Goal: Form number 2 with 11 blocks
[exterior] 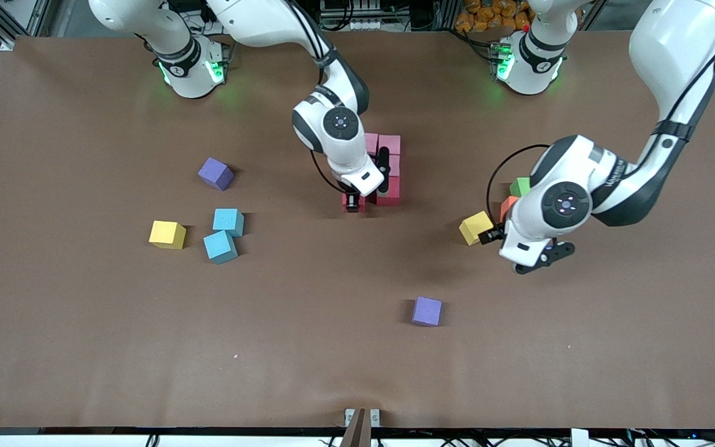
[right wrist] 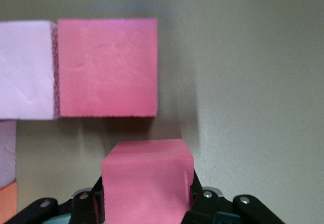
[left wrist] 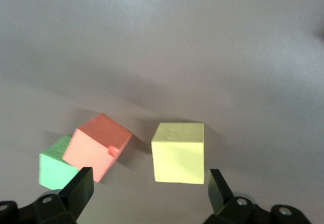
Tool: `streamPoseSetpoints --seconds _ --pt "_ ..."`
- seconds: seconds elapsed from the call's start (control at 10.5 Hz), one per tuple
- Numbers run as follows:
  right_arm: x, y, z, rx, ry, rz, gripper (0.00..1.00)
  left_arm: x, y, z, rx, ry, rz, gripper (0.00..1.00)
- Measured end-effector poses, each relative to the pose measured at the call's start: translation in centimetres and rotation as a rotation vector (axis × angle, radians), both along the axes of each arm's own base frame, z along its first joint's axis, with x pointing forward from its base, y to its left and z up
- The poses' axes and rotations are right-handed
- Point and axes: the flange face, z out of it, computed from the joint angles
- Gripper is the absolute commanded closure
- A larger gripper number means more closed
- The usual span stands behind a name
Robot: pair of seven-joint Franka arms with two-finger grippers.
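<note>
Red block [right wrist: 148, 183] partly behind fingers [right wrist: 195, 196]

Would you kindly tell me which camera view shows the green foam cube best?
The left wrist view: the green foam cube shows two faces, partly overlapped by an orange foam cube. The front view shows a sliver; the right wrist view, nothing.

- My right gripper [right wrist: 147, 204] is clamped on a red matte foam cube [right wrist: 148, 183], just beside the partly built row of pink and red foam cubes [exterior: 388, 171] mid-table.
- An orange foam cube [left wrist: 97, 145] and a yellow foam cube [left wrist: 178, 152] lie near each other, toward the left arm's end.
- Two blue foam cubes [exterior: 224, 234], another yellow foam cube [exterior: 167, 234] and a purple foam cube [exterior: 215, 173] lie toward the right arm's end.
- Another purple foam cube [exterior: 427, 311] lies alone, nearest the front camera.
</note>
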Motion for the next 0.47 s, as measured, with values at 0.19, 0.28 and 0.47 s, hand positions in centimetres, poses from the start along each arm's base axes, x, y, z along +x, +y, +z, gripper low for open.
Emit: streamPoseSetpoints --seconds 0.19,0.28,0.47 --pt "-0.6 0.6 0.0 0.004 0.000 -0.007 0.61 -1.4 -1.1 -2.3 -0.038 -0.022 -0.004 0.00" --pt "-0.9 0.8 0.0 0.005 0.002 -0.008 0.61 -2.3 -1.5 -3.6 -0.060 -0.035 0.000 0.00" --pt "-1.1 1.0 0.0 0.006 0.003 -0.008 0.61 -3.4 -1.6 -5.0 -0.070 -0.031 -0.003 0.00"
